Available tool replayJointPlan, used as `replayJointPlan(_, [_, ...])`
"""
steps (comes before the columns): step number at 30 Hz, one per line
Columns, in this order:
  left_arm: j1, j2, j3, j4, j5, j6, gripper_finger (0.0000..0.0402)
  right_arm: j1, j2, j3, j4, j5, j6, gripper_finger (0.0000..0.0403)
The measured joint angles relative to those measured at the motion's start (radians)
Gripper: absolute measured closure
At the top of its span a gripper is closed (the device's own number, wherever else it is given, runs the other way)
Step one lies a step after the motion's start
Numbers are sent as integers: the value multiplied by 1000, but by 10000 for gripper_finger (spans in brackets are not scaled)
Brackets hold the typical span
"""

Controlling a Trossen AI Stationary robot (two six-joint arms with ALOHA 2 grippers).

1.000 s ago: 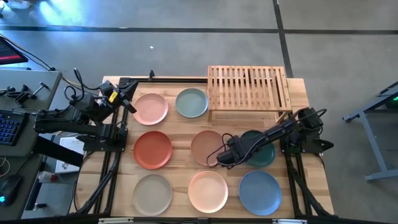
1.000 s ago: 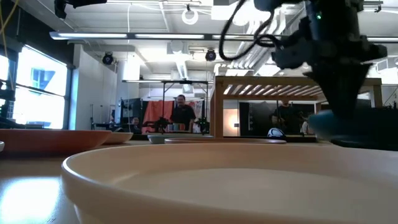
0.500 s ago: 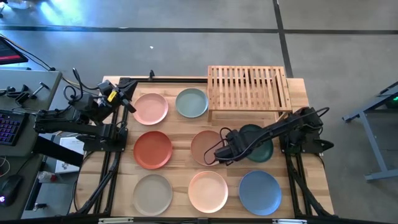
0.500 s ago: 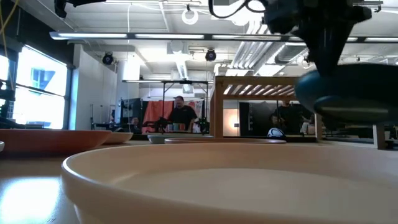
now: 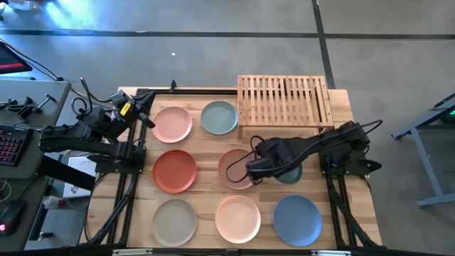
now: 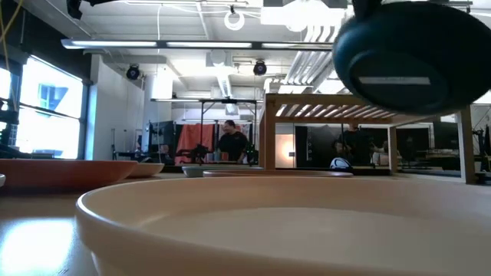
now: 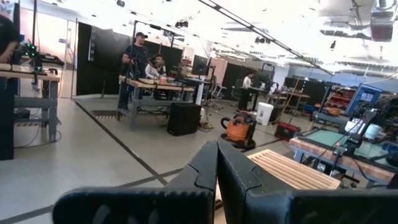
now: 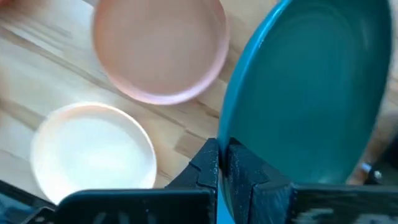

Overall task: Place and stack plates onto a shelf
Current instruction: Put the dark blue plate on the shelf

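My right gripper (image 5: 256,168) hangs over the middle of the table, shut on the dark teal plate (image 5: 290,173), which the arm largely covers in the high view. In the low view the teal plate (image 6: 406,65) is high in the air with its underside showing. The wooden slat shelf (image 5: 284,99) stands at the far right. The pink (image 5: 173,123), grey-blue (image 5: 218,117), rust red (image 5: 175,171), tan (image 5: 233,167), beige-grey (image 5: 174,220), peach (image 5: 238,218) and blue (image 5: 297,219) plates lie flat on the table. My left gripper (image 5: 147,115) waits shut at the far left corner. My right gripper pinches the teal plate's rim (image 8: 231,130) between its two fingers (image 8: 208,163), one on the inner face and one on the underside. The fingers come from above, slanting down. The plate is lifted clear of the table and steeply tilted.
The tan plate (image 8: 161,43) and peach plate (image 8: 93,152) lie to the left of the held plate. The shelf top (image 6: 360,107) has nothing on it. People stand in the room beyond the table's far edge. A desk with a keyboard is left of the table.
My right gripper has risen from the table and drawn slightly toward the far edge, taking the teal plate with it. The plate went from resting on the table to lifted clear and tipped up, its underside now facing the near edge.
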Motion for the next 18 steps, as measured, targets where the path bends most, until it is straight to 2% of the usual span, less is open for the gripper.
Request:
replayJointPlan(10, [0, 0, 0, 1, -7, 31, 401, -23, 0, 147, 1, 84, -110, 403])
replayJointPlan(18, [0, 0, 0, 0, -58, 36, 401, -107, 0, 220, 1, 128, -311, 403])
